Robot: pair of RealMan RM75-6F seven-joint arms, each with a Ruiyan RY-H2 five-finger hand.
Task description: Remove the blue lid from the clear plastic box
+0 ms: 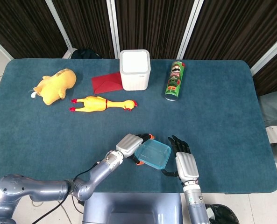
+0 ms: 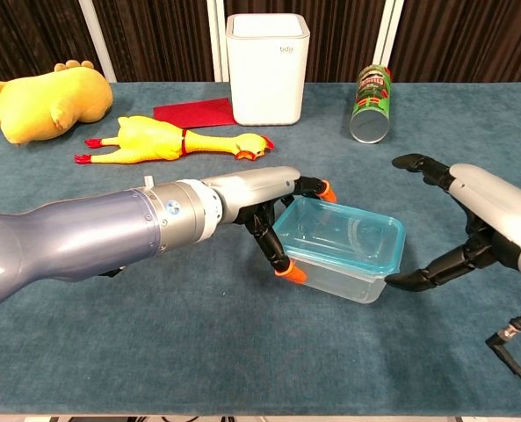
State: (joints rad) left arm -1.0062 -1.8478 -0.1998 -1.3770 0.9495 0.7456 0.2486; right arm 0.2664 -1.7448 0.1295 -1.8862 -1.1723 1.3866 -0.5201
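I've got the clear plastic box near the front edge of the blue-green table, roughly centre, with the blue lid on top of it. In the chest view the lid looks slightly lifted along the front edge, toward the right front corner; whether it is clipped down elsewhere I cannot tell.

My left hand is on the box's left end. Its orange-tipped fingers wrap that end, one tip at the lower front corner and one up at the rear corner by the lid rim, so the hand grips the box from the side. In the head view the same hand covers the box's left edge.

My right hand sits just right of the box with black fingers spread wide in a claw. Upper fingers arch above table level; a lower finger reaches toward the box's right front corner (touching or a hair short, can't tell from here). It holds nothing.

Further back: white bin with a red cloth beside it on its left, green chip can lying to its right, rubber chicken in front of the cloth, yellow plush toy far left.
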